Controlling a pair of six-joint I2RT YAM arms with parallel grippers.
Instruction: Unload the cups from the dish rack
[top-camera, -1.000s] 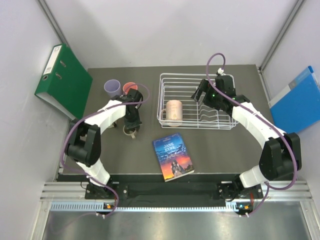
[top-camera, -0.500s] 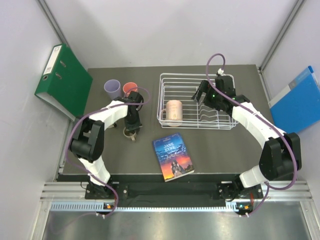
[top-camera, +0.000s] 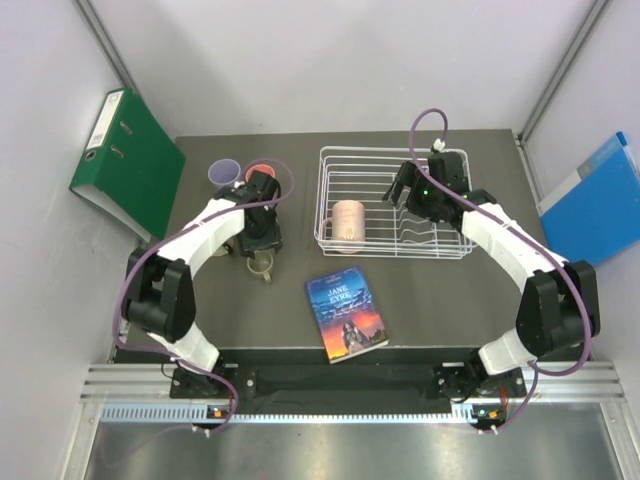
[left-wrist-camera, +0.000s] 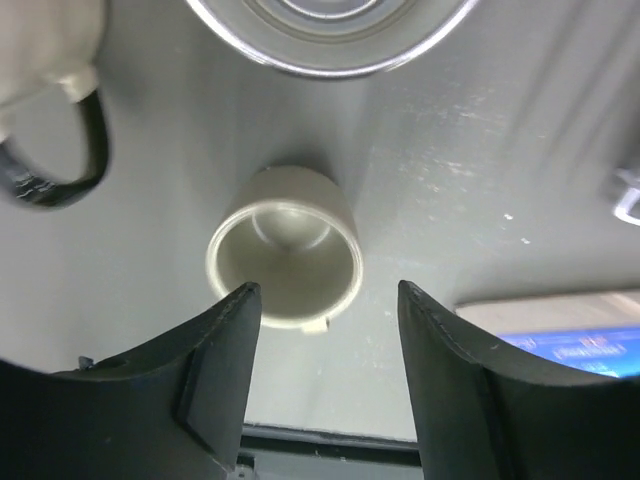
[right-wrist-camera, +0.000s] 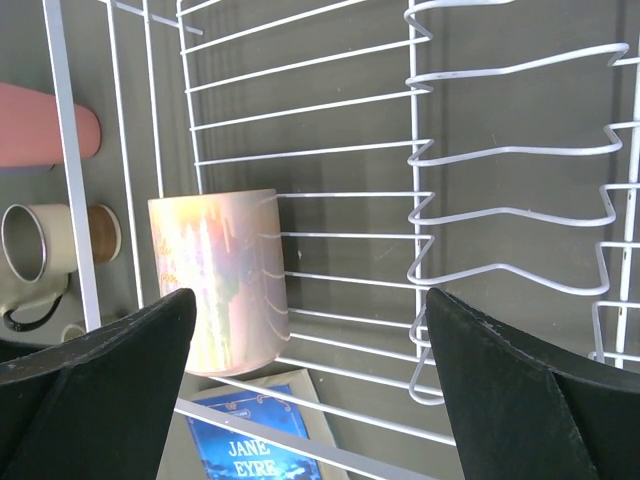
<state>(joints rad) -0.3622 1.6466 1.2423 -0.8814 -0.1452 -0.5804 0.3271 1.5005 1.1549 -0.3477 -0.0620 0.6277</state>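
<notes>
We're looking at five down, among them lilac plastic tumbler (top-camera: 223, 173) and salmon-pink cup (top-camera: 258, 171) sitting beyond our left gripper (left-wrist-camera: 325, 300), beige-olive handled mug (left-wrist-camera: 285, 245) standing loose under its spread jaws. Pale peach handled mug (right-wrist-camera: 220, 280) is waiting in the white wire dish rack (right-wrist-camera: 70, 150), below our wide-open right gripper (right-wrist-camera: 310, 300).

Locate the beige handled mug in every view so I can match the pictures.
Top external: the beige mug stands on the table, left of the dish rack.
Left wrist: centre, beyond the left gripper, whose fingers are open.
Right wrist: left edge, outside the rack wire.
Shared landmark: the Jane Eyre book, seen in all three.
</notes>
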